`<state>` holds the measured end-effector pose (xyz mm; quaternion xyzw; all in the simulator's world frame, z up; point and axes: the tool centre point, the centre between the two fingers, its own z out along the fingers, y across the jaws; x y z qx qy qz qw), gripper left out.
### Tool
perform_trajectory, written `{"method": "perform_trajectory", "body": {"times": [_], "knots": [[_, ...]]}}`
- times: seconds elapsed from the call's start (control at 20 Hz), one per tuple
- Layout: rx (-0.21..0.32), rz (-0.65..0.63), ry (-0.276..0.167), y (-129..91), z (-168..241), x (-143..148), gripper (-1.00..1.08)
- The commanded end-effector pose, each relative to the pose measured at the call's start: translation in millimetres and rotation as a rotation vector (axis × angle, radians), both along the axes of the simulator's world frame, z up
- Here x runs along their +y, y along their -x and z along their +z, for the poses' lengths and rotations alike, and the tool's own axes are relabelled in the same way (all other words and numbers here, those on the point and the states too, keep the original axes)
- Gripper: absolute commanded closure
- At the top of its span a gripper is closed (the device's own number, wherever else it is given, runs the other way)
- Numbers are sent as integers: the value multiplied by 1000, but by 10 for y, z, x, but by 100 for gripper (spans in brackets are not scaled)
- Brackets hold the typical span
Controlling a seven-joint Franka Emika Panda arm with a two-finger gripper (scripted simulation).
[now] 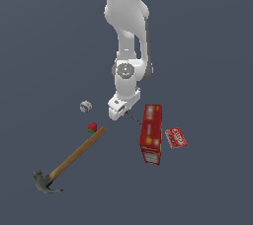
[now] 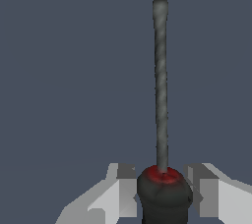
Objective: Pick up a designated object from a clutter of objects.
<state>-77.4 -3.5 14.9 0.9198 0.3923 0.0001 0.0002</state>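
Closest to the wrist camera, the gripper point(image 2: 164, 193) has a pale finger point(image 2: 118, 193) on each side of the black-and-red handle of the screwdriver point(image 2: 160, 85). The fingers sit right against the handle and appear to clamp it, part-way closed to its width. The thin dark shaft runs straight away from the handle over bare grey worktop point(image 2: 64, 70). Nothing else of the clutter appears in this view, and the handle's lower end is cut off by the frame edge.

In the exterior view the gripper point(image 1: 118, 108) is seen only as a white block under the arm point(image 1: 127, 31); its fingers and the handle are hidden, and only a short, faint bit of shaft pokes out toward the tall red box point(image 1: 151, 134). This view alone shows the rest: the hammer point(image 1: 69, 162) lies nearest the camera, its wooden handle slanting up toward the strawberry point(image 1: 92, 127), which lies just beside the handle's end. The red packet point(image 1: 176, 137) lies just beside the box on the exterior view's right. The whitish ball point(image 1: 86, 106) sits farther back, apart from the gripper.
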Motion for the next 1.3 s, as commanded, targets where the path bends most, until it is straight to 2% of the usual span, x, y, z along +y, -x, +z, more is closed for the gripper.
{"method": "perform_trajectory", "body": {"times": [0.0, 0.3, 0.6, 1.25], "knots": [[0, 0, 0, 0, -2, 2, 108], [0, 0, 0, -30, 82, 3, 108], [0, 0, 0, -122, 330, 7, 108], [0, 1, -1, -506, 1361, 31, 108]]}}
